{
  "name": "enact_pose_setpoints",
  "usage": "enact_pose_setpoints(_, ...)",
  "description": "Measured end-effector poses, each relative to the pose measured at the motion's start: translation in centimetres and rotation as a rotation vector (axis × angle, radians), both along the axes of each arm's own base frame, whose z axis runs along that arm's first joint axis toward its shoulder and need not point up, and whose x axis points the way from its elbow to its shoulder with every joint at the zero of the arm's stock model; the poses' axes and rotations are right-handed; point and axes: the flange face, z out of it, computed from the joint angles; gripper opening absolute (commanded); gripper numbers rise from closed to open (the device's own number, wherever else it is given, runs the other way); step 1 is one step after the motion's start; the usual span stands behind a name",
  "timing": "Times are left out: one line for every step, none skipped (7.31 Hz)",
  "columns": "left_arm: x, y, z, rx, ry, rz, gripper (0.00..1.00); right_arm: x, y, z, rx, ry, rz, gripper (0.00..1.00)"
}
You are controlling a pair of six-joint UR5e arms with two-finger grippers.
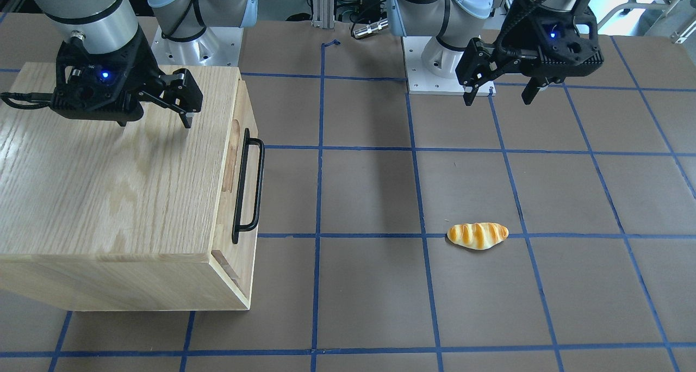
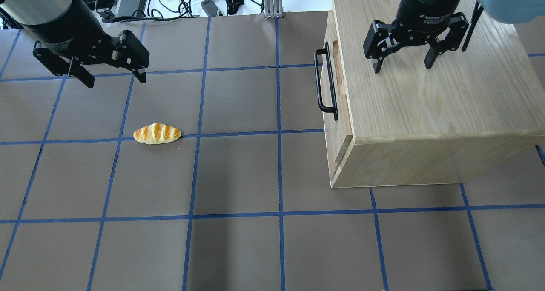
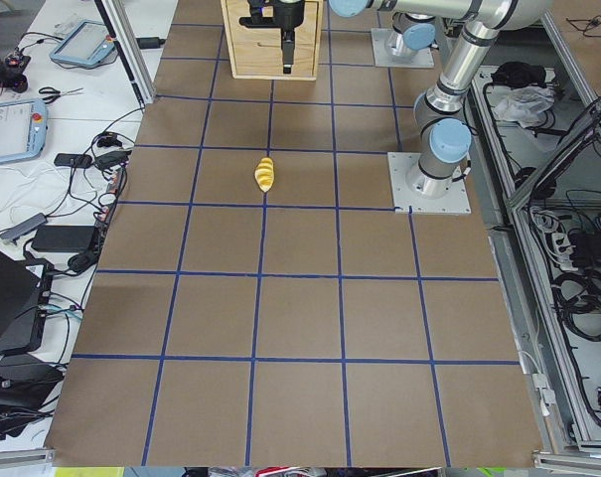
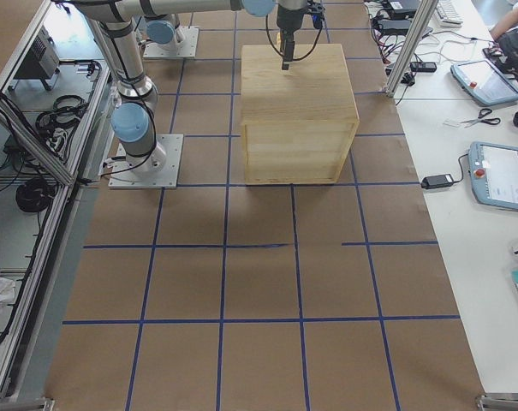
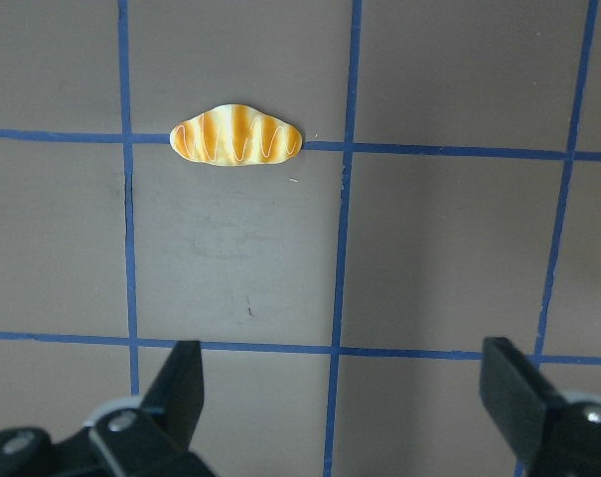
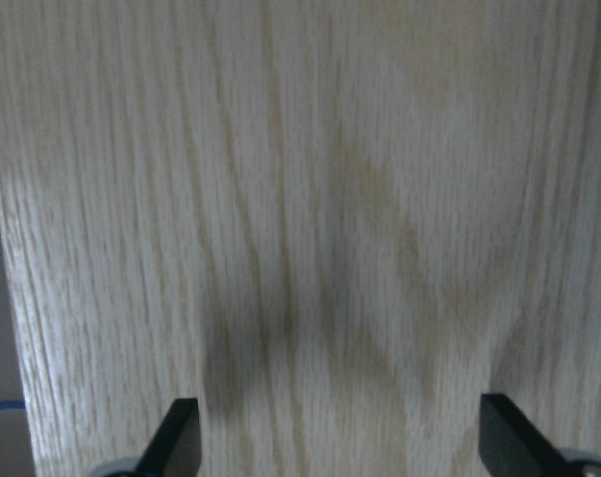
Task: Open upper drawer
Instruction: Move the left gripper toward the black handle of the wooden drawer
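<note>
Although the job is to open it, the upper drawer [image 2: 338, 121] looks shut or very nearly so; I can't tell whether its front sits a touch proud of the oak cabinet [image 2: 447, 95]. It is at the top of the cabinet's front face, turned toward the middle of the table [image 2: 238, 176], with its black bar handle [image 2: 319, 80] sticking out, untouched.

The right gripper [image 2: 402, 67] hangs over the cabinet's top panel, back from the front edge, with its 2 fingers spread wide and nothing between them. Its wrist camera sees mostly wood grain. By my reckoning none of the task is done: that gripper has to come forward past the edge, drop to handle height, close on the bar and pull outward.

The left gripper [image 2: 116, 81] is well apart on the other side of the table, likewise spread wide and empty, hovering above the mat. A toy bread roll [image 2: 157, 134] lies near it on a blue tape line, well clear of the drawer's path. Nothing stands in front of the handle. The only obstacle I can judge is the cabinet's top edge, which the fingers must clear on the way down.
</note>
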Motion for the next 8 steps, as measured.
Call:
enact_pose_setpoints(0.0,-0.1,-0.1,0.001,0.001,-0.001,1.0,0.0,0.0,0.0,0.0,0.0,0.0,1.0)
enact_pose_setpoints(0.0,-0.2,-0.2,0.001,0.005,-0.001,1.0,0.0,0.0,0.0,0.0,0.0,-0.001,1.0)
enact_pose_setpoints(-0.1,-0.3,-0.3,0.001,0.011,-0.001,1.0,0.0,0.0,0.0,0.0,0.0,-0.001,1.0)
enact_pose_setpoints(-0.2,-0.3,-0.3,0.001,0.014,-0.006,1.0,0.0,0.0,0.0,0.0,0.0,-0.001,1.0)
enact_pose_setpoints(-0.5,-0.3,-0.4,0.0,0.013,-0.014,1.0,0.0,0.0,0.0,0.001,0.0,-0.001,1.0)
enact_pose_setpoints(-0.8,-0.4,-0.4,-0.002,0.013,-0.017,1.0,0.0,0.0,0.0,0.001,0.0,-0.001,1.0)
enact_pose_setpoints(-1.3,-0.6,-0.6,-0.008,0.013,-0.022,1.0,0.0,0.0,0.0,0.0,0.0,-0.001,1.0)
enact_pose_setpoints(-2.4,-1.1,-0.9,-0.026,0.015,-0.025,1.0,0.0,0.0,0.0,0.0,0.0,-0.001,1.0)
